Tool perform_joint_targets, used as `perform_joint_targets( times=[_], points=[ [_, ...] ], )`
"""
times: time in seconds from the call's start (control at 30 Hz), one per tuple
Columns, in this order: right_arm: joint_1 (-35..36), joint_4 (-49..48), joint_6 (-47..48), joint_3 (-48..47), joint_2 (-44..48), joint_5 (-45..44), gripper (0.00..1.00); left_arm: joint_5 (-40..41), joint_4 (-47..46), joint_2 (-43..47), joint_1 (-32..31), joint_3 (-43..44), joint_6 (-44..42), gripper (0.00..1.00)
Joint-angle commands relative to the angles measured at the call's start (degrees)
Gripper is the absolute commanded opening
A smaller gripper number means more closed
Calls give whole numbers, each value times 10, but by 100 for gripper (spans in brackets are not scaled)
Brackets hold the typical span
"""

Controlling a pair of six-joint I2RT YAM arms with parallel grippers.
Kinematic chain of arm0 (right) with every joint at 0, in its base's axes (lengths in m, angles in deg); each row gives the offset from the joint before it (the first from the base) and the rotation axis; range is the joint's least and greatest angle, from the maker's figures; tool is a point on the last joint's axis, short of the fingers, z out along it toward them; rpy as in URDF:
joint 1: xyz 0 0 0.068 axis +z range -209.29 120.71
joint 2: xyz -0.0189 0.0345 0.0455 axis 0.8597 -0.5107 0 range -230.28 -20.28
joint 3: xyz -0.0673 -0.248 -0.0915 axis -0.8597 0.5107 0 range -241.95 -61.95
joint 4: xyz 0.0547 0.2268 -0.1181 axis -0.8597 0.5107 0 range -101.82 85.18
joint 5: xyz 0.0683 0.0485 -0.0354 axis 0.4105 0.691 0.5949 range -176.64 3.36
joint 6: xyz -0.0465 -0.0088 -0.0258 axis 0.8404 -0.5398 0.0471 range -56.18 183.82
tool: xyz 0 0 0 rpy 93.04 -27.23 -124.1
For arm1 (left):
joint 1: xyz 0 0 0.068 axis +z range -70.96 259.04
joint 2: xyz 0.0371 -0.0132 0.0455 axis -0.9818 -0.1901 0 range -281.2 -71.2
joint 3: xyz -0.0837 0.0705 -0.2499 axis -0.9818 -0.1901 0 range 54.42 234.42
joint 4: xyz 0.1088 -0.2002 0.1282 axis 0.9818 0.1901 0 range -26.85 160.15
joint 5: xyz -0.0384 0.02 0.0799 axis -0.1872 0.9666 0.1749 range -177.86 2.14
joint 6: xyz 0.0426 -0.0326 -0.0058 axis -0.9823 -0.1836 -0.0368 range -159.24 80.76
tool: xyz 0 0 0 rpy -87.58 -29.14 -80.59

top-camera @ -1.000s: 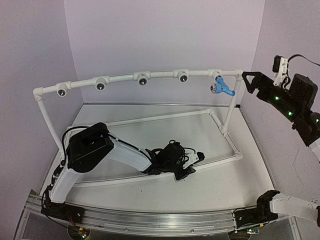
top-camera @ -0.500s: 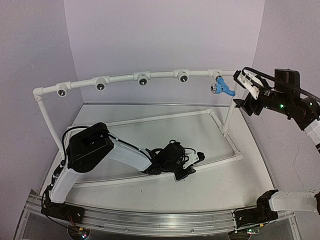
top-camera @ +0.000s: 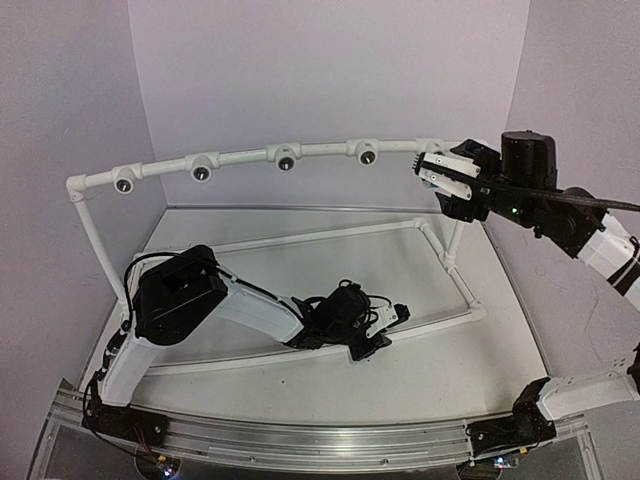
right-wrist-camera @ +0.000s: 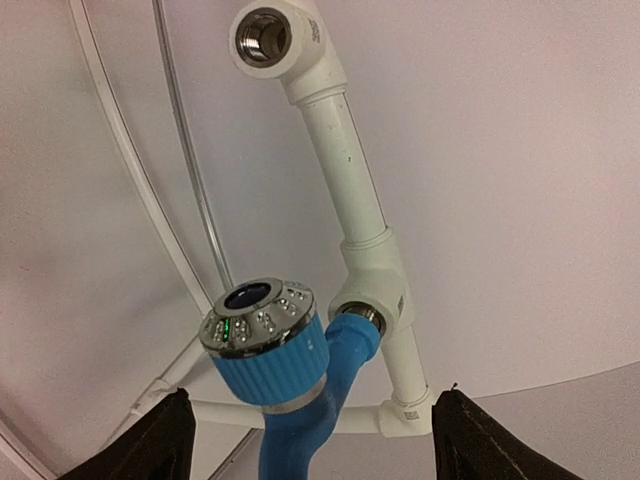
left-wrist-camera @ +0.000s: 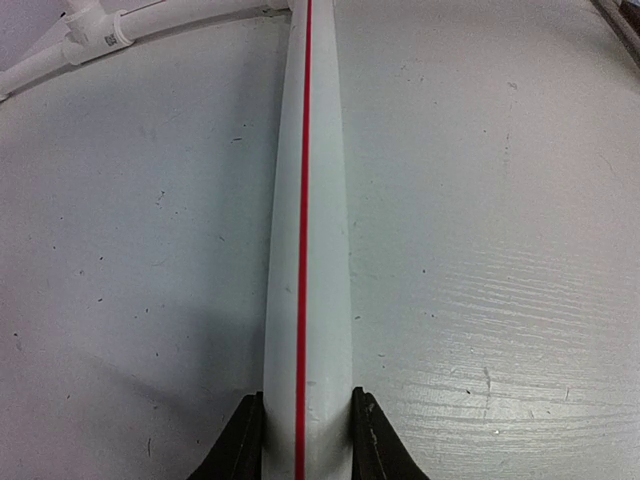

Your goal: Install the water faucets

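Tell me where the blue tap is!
In the right wrist view, the blue tap sits low in the middle, inside the right gripper, joined to the white pipe fitting.

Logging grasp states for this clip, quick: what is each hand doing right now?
Left hand: closed on the white pipe with the red stripe.
Right hand: open, fingers either side of the blue faucet, not touching it.
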Motion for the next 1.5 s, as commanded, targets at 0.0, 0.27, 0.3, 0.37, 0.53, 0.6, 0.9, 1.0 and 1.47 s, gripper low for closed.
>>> perform_joint_targets(
  times=[0.0,0.27,0.3,0.37,0.53,0.6,0.9,1.0,1.47],
  points=[
    [8,-65,33,2,-13,-78,82,-76,133,-47,-39,-20,-6,0],
    [31,-77,40,2,-49,-129,74,-77,133,-47,-39,-18,-5,0],
    [34,-84,39,2,-53,-134,72,-77,133,-48,-40,-18,-6,0],
    [39,-93,34,2,-58,-138,68,-76,133,-48,-40,-19,-6,0],
    [48,-143,-5,11,-71,-166,44,-76,133,-46,-39,-20,-6,0],
    [52,-161,-35,17,-77,-177,33,-76,133,-47,-40,-20,-5,0],
    [52,-234,-344,60,-82,-170,0,-76,133,-45,-40,-22,-5,0],
    [50,-307,-507,100,-67,-187,0,-76,133,-44,-40,-23,-5,0],
    [8,-348,-1331,156,-42,-83,0,-76,133,-42,-40,-27,-4,0]
  ],
)
